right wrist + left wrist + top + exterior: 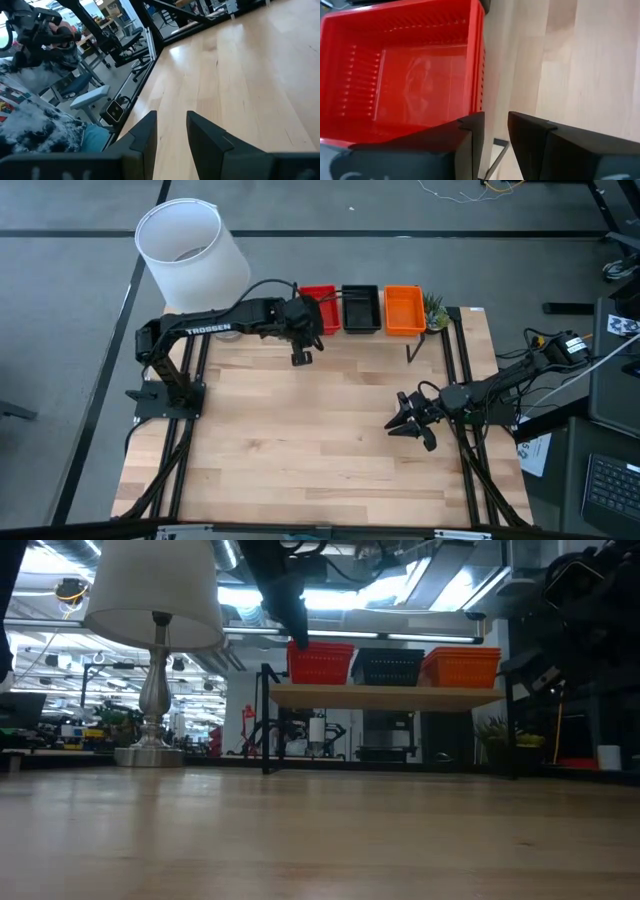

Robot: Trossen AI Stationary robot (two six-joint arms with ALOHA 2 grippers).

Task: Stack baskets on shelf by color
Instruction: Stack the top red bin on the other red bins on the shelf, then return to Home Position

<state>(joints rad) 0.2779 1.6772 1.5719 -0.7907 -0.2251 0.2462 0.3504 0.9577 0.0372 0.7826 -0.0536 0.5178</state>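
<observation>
Along the tabletop's far edge, on the shelf (pixel 385 696): red baskets (pixel 321 308), black baskets (pixel 361 308), orange baskets (pixel 403 309), side by side in one row, sorted by colour, so apparently stacked as the task asks. Just off the red baskets' near side, left gripper (pixel 302 356), fingers (pixel 470 145) a little apart, empty, probably just clear of a release. Near the right edge, right gripper (pixel 408 426), likewise slightly apart, empty, waiting. Pale wood planks, bare. At the far left corner, a lamp (pixel 155 650); beyond, a workshop with ceiling lights.
</observation>
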